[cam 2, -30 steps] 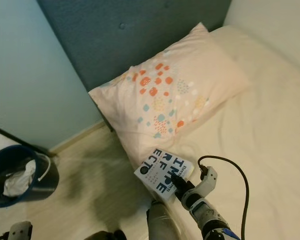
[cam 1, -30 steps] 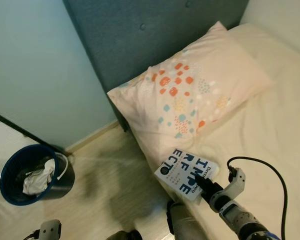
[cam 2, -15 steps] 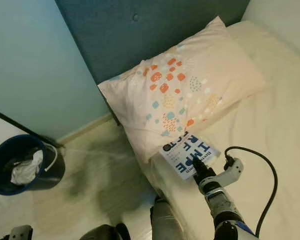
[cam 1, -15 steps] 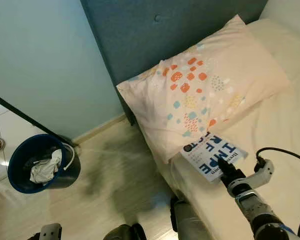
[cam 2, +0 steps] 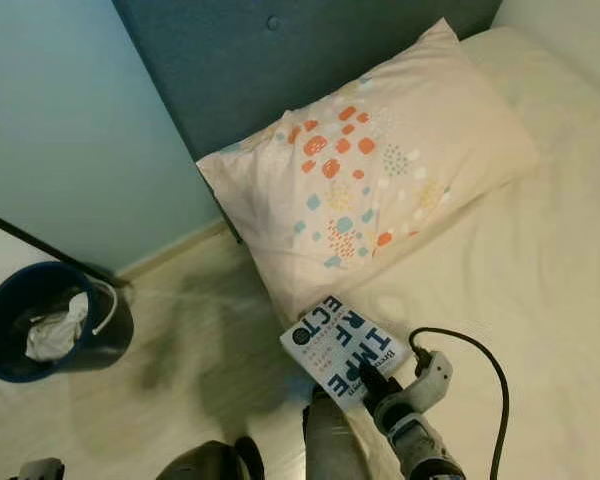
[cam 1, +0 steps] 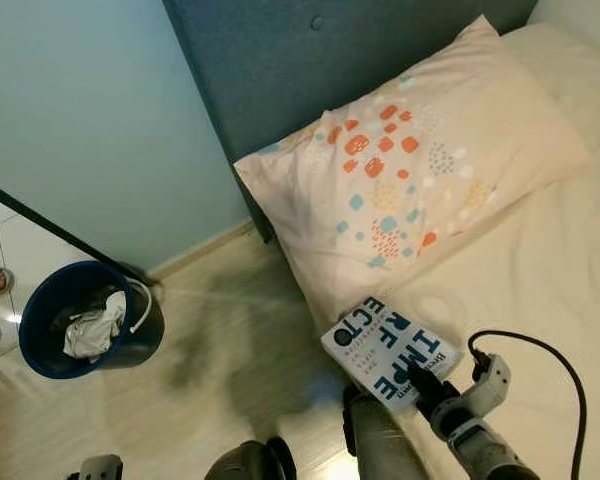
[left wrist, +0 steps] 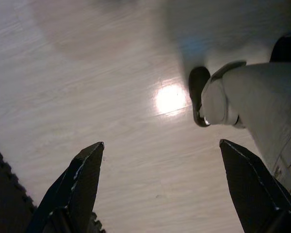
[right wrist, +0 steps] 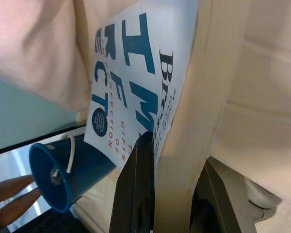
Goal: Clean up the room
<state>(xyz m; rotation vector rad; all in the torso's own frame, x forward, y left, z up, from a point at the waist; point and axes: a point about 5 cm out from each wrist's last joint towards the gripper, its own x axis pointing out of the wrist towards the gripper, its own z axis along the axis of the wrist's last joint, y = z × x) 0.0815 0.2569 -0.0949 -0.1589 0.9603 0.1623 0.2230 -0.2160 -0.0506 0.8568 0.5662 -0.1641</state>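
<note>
The right gripper clamps a white paperback book at the bed's edge, below the pillow; tidying seems under way, the book not yet put away.

- Head views evenly lit, soft, slight blur.
- Broad soft shadow on floor beside bed.
- Left wrist view: bright glare spot on floor, fingers dark.
</note>
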